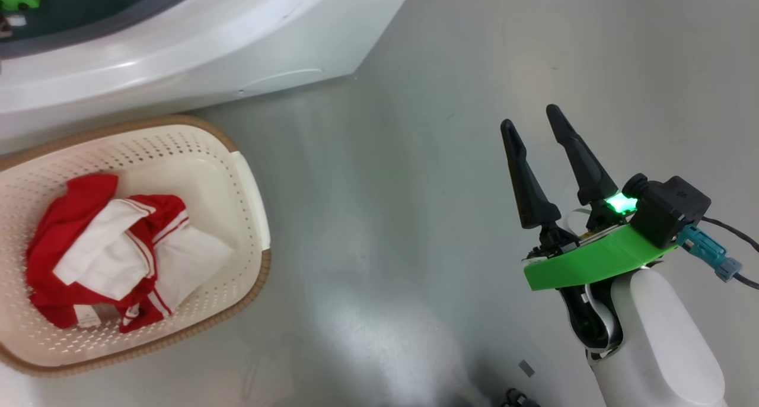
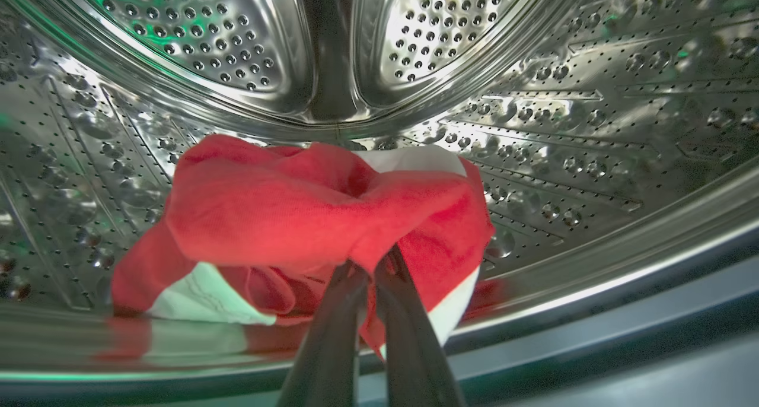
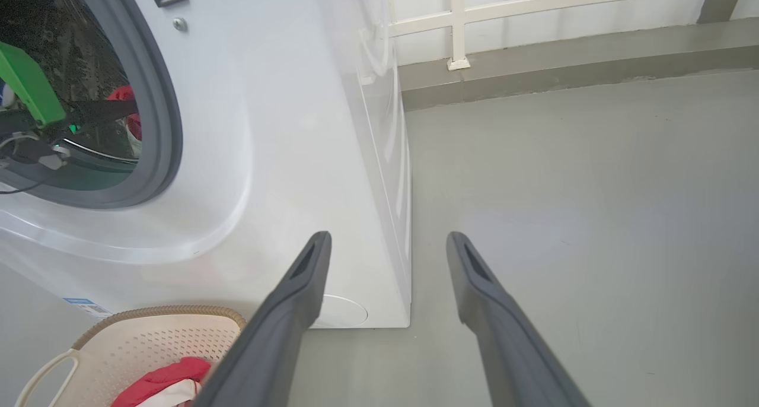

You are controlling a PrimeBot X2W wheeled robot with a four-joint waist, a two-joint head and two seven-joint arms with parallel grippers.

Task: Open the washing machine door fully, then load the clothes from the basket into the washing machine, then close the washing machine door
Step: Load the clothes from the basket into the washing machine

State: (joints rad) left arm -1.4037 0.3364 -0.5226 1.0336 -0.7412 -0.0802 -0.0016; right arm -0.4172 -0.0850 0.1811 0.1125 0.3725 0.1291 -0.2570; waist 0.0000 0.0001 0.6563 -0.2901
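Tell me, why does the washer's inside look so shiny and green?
Left wrist view: the steel drum glares brightly, green-tinted at top left, the clothes mirrored blurrily along its lip. Head view: a green light glows by the right gripper.

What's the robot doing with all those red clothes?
It is loading laundry. Its left gripper is shut on a red and white garment and holds it inside the steel drum of the washing machine. More red and white clothes lie in the basket on the floor beside the machine. The right gripper hangs open over the floor, holding nothing.
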